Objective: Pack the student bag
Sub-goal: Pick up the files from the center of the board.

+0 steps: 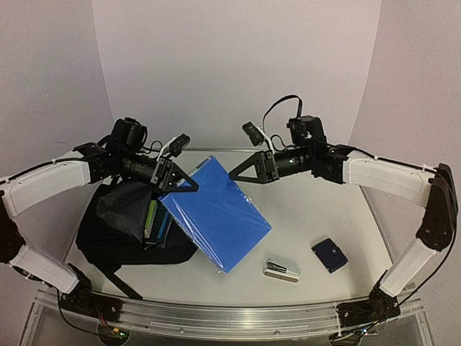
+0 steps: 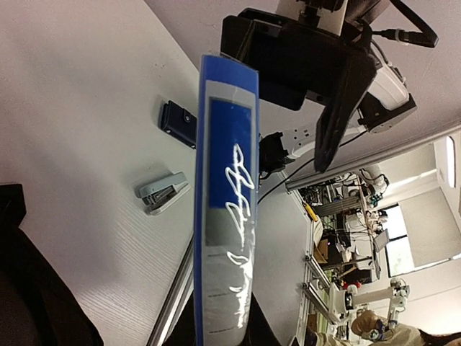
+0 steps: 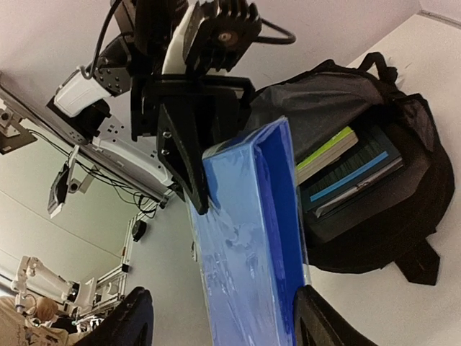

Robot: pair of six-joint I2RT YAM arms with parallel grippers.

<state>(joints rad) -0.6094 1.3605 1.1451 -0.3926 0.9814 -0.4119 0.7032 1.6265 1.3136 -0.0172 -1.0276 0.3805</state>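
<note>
Gripping now: the left claw (image 1: 175, 182) is seen closed on the upper corner of the blue folder (image 1: 216, 216), whose long axis runs from 11 to 5 o'clock. The student bag (image 1: 108, 231) lies at 8 o'clock from that claw on the tabletop (image 1: 317, 209), so the left arm is judged nearer. The right wrist view shows the right claw (image 3: 223, 317) spread open astride the folder, and books (image 3: 346, 169) lodged in the bag's mouth.

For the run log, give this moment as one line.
left hand: shut on blue binder | right hand: open at binder edge | student bag: open, books inside
</note>
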